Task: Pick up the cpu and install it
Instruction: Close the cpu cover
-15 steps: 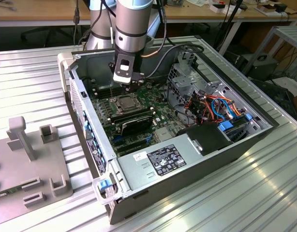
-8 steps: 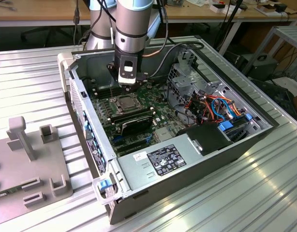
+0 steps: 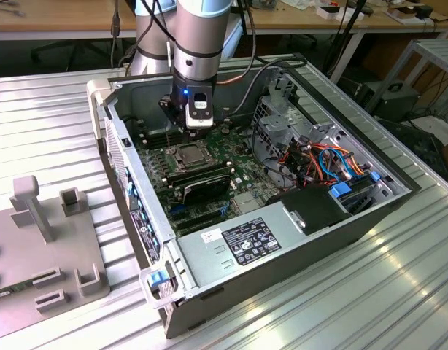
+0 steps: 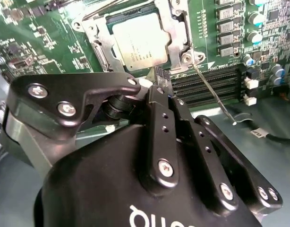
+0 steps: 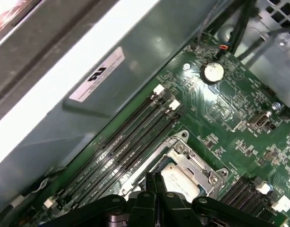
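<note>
Inside the open case (image 3: 282, 295) on the counter (image 3: 377, 292), the cpu (image 4: 139, 41) is already sitting in its socket (image 4: 181, 29); I am reading the pincer (image 4: 159, 81) as closed, gripping nothing.

Vertical arm (image 3: 202, 33), wrist (image 3: 189, 82) pointing down, jaws pressed together

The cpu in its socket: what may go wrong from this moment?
1. The gripper hangs shut close to the socket frame; a small drift down could knock the frame or scratch the cpu.
2. The thin lever looks unlatched and sticks out, so it may snag the gripper.
</note>
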Controlling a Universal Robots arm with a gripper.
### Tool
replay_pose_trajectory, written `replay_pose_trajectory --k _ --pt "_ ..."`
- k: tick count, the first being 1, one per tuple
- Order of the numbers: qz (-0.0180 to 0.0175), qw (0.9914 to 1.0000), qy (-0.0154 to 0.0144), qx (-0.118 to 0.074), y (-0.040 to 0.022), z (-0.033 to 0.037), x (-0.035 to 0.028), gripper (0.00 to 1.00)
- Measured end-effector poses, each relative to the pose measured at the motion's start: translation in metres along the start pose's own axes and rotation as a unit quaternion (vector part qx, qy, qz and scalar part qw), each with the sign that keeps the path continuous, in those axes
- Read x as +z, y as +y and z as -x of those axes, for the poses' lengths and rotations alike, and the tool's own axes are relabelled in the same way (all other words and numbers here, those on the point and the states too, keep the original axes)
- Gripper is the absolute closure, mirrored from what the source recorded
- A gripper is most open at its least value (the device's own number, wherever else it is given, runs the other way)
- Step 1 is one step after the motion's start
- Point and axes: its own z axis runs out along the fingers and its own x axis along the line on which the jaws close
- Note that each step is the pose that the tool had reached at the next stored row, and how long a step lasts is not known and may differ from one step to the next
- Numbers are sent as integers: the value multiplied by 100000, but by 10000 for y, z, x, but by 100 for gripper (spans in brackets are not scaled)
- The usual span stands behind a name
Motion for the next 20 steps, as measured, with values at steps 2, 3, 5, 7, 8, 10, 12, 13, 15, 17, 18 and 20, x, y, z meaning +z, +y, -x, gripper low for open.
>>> replay_pose_trajectory --k 2,3,5,7,8,10,12,13,15,17,18,20 --pt "-12 99965 195 -2652 -1 0 3 89" --pt "-25 99920 290 -3979 -1 0 5 89" --pt "-33 99832 416 -5771 -1 0 9 89" --pt "-48 99710 543 -7593 -1 0 12 89" --pt "-52 99640 604 -8453 -2 0 13 89" --pt "-70 99446 743 -10488 -2 0 17 89" --pt "-87 99204 887 -12563 -2 0 20 89" --pt "-93 99045 971 -13750 -2 0 22 89" --pt "-113 98674 1138 -16191 -2 0 25 89" --pt "-130 98199 1324 -18846 -2 0 28 89" --pt "-138 98047 1376 -19616 -3 0 29 89" --pt "-158 97625 1512 -21613 -3 0 32 89"
